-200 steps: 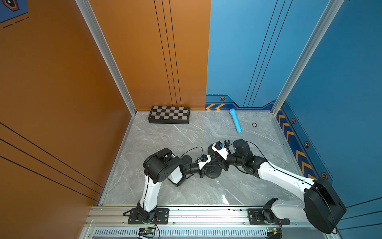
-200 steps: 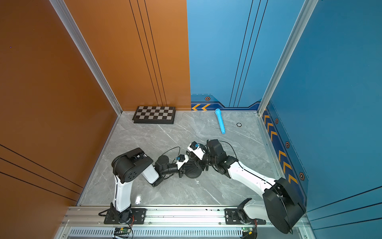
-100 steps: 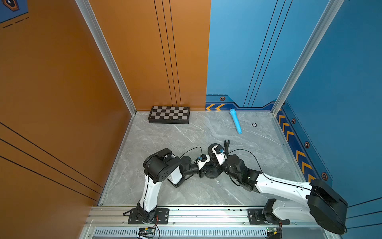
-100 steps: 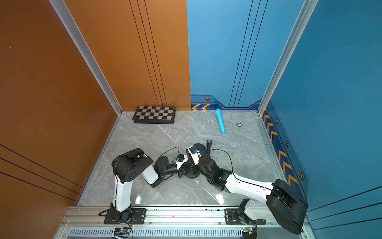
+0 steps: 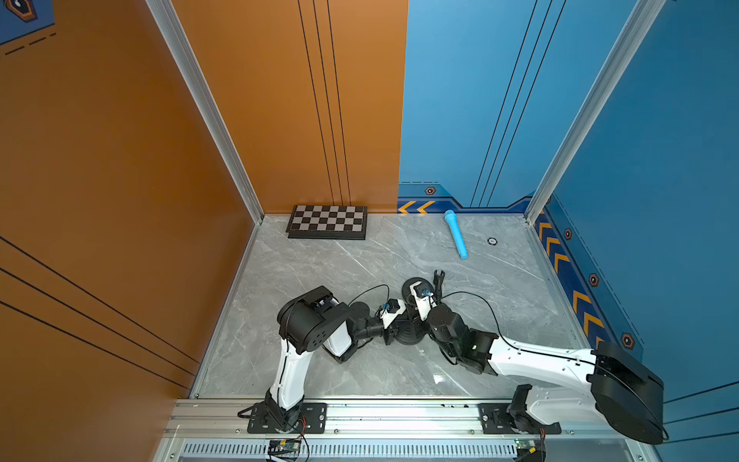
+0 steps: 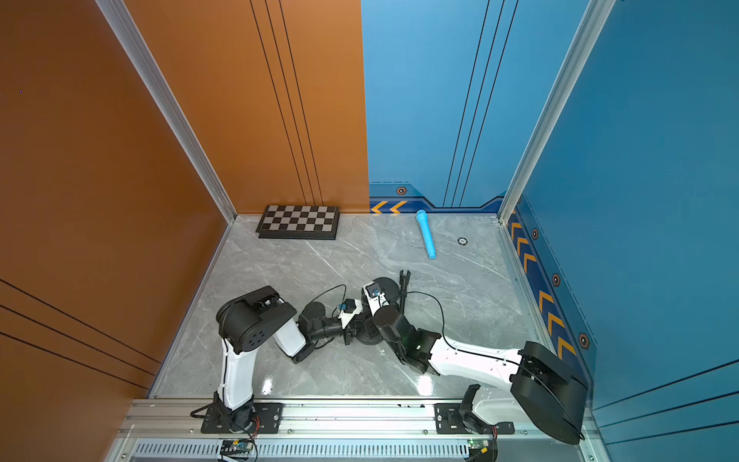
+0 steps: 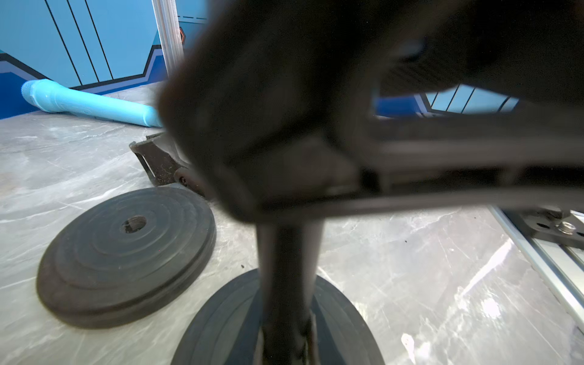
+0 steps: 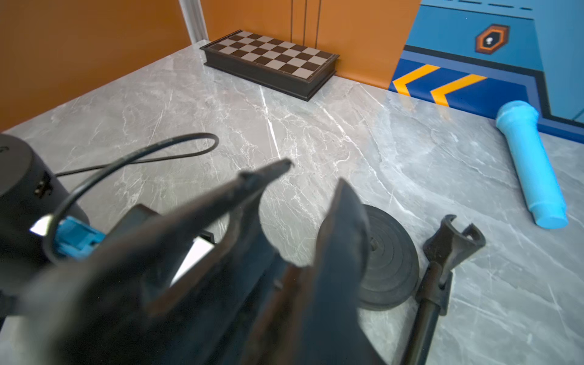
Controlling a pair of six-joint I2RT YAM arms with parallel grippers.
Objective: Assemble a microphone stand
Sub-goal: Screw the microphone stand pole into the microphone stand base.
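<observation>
Our right fingers [image 8: 341, 221] have just parted and hang empty by the far disc [image 8: 392, 262], the pole [image 8: 426, 309] lying flat beside it, while our left fingers [image 7: 287, 268] stay closed around another pole, upright on the near disc [image 7: 221, 325], so we judge the joining under way.

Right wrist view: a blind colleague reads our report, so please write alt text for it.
The right arm's jaws, blurred and close, stand apart with nothing between them over a grey marble table. Beyond them lie a black round base, a black pole with a forked clip and a blue microphone; a chessboard sits further back.
</observation>
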